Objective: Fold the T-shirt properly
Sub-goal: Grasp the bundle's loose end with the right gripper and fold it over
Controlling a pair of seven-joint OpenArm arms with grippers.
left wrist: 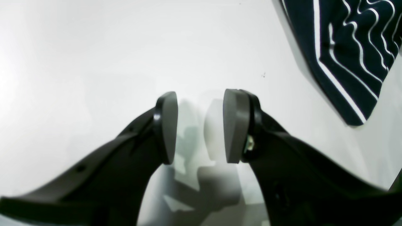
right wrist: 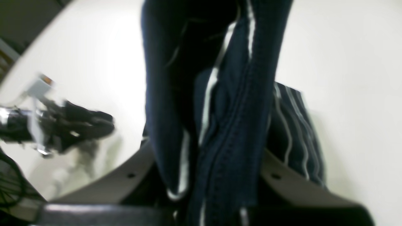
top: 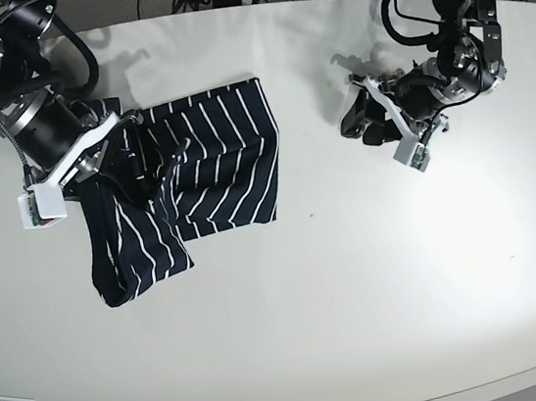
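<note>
- T-shirt (top: 194,166), dark navy with thin white stripes, lies partly folded toward our desk's (top: 360,297) left edge.
- Our right gripper (top: 110,162) pinches a lifted bunch of it.
- Our left gripper (top: 361,119), fingers spread, hovers empty near the far right corner.

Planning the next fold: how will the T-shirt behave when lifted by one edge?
Probably floppy: the T-shirt sags in folds below the right gripper. Likely light, since one pinch lifts part of it. The part left on the table may drag.
</note>
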